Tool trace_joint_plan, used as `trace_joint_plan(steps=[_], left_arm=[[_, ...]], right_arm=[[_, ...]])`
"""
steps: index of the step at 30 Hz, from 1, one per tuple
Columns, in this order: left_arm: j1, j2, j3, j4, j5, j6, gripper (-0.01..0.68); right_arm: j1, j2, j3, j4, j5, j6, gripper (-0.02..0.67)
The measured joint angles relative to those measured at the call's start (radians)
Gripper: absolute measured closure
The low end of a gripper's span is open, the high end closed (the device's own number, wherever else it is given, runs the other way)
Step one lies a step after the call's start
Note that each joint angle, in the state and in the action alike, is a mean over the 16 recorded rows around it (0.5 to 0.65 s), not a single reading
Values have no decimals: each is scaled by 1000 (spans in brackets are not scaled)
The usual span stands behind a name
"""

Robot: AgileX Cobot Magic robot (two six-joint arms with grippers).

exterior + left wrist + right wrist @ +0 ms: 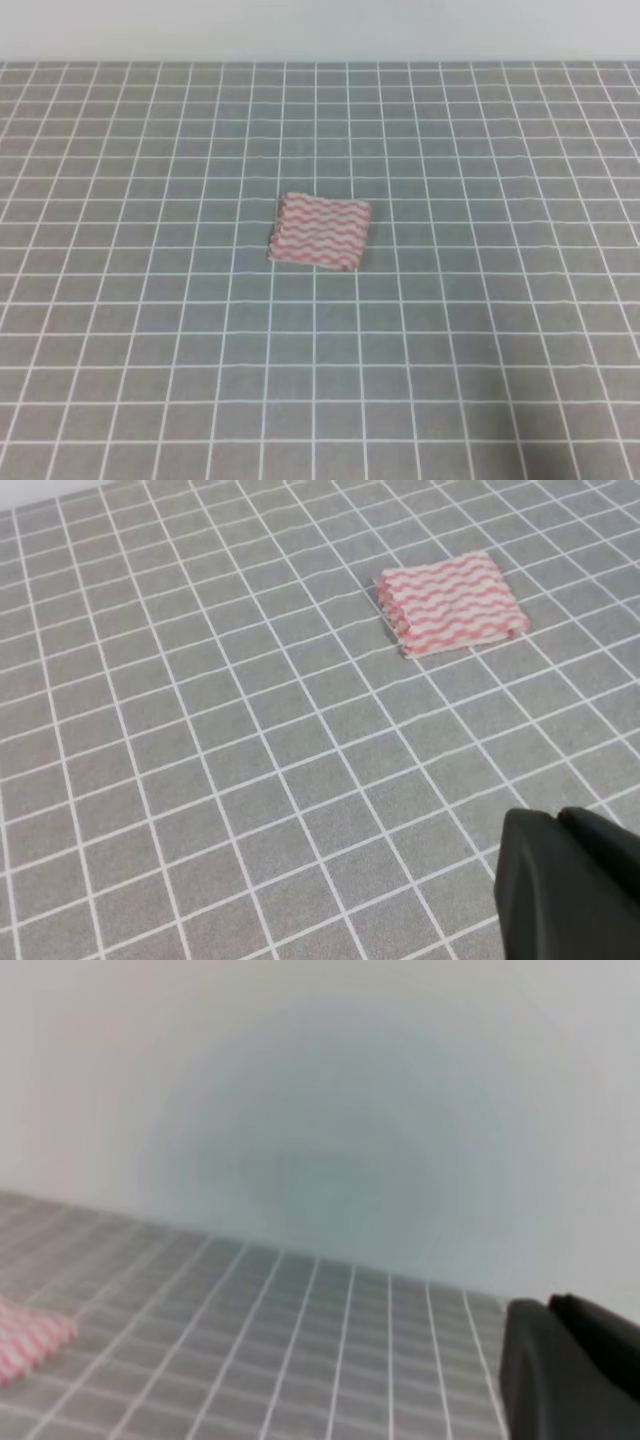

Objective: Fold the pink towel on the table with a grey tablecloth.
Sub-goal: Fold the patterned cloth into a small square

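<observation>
On the wide grey tablecloth-covered table, marked with a grid of thin white lines, lies a small folded towel.

The table fills nearly all of the exterior high view, with a pale wall behind its far edge. The thin pink-and-white wavy-striped towel rests flat near the table's middle as a compact folded rectangle, its layered edges showing in the left wrist view, and only a corner of it showing in the right wrist view. Both arms are well apart from the towel: only a black part of the left gripper and of the right gripper shows, so I cannot tell whether either pincer is open or closed.
</observation>
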Motion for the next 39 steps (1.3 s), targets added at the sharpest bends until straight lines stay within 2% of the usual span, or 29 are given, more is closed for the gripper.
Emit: trace_joint_plan(steps=[9,13,21,39], left_arm=[[0,3,0,1,-1,0,672],[0,2,0,1,0,0,673],[0,1,0,1,0,0,672],[0,0,0,0,2,0,673]], right_arm=[[-46,-33,68,-629,127,742,665],[-74,-60,85,-759,199,935,665],[-107,-100,103,-783,249,970,665],[-108,-107,103,-782,256,972,665]])
